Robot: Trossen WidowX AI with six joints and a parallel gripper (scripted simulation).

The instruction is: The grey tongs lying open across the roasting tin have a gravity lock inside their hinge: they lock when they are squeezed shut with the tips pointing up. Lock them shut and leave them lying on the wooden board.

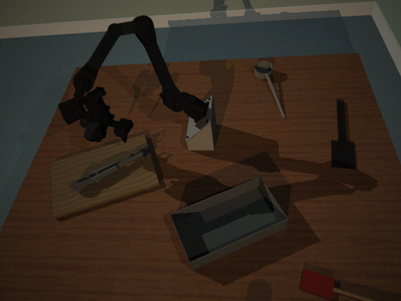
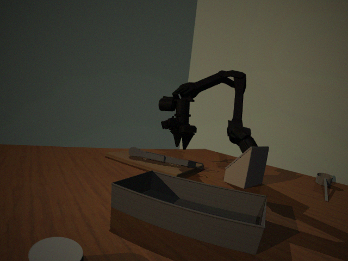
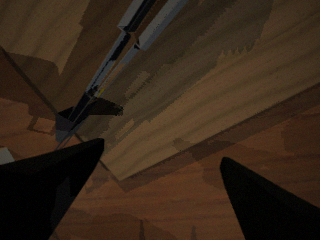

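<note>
The grey tongs (image 1: 106, 172) (image 2: 153, 156) (image 3: 162, 24) lie along the wooden board (image 1: 62, 168) (image 2: 118, 156) (image 3: 200, 120). Their two arms are close together, with a narrow gap between them in the wrist view. The rounded tips are at the board's far-left part in the top view; the dark hinge end with its small wire loop reaches over the board's right edge. Whether the lock holds cannot be seen. My gripper (image 1: 110, 140) (image 2: 180, 147) (image 3: 163, 153) is open and empty, raised above the board's edge and clear of the tongs. The roasting tin (image 1: 239, 245) (image 2: 182, 222) stands empty.
The pale wedge-shaped arm base (image 1: 201, 140) (image 2: 238, 175) stands right of the board. A round strainer-like cup with a handle (image 1: 275, 95) (image 2: 325, 189), a black spatula (image 1: 343, 153) and a red-headed tool (image 1: 317, 284) lie farther right. A pale disc (image 2: 56, 249) is in the foreground.
</note>
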